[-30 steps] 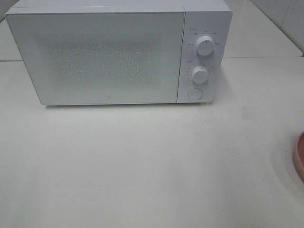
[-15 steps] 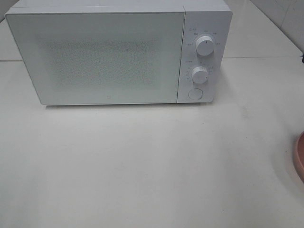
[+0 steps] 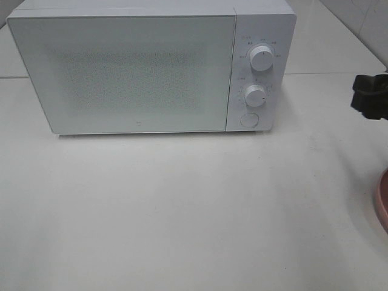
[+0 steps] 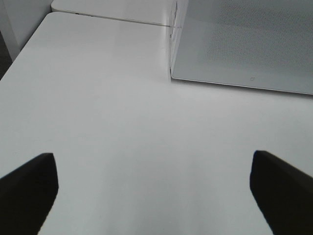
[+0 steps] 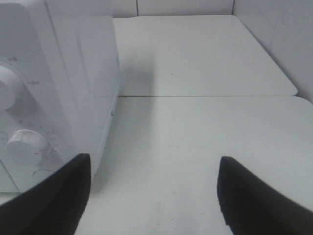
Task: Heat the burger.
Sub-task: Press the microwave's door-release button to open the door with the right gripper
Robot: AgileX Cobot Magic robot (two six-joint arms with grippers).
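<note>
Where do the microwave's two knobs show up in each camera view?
Exterior high: upper knob and lower knob on the control panel, right of the microwave door.
Left wrist: not in it; only a corner of the door shows.
Right wrist: both knobs on the panel, close beside the right end effector.
Shared landmark: the white microwave, in all three.

Illegible marks point(image 3: 245, 38), perhaps labels, around the dials point(image 3: 261, 57) of the microwave point(image 3: 121, 73)

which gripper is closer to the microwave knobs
Right. The right gripper is beside the panel end of the microwave, close to the knobs. The left gripper faces the far corner of the door, away from them.
</note>
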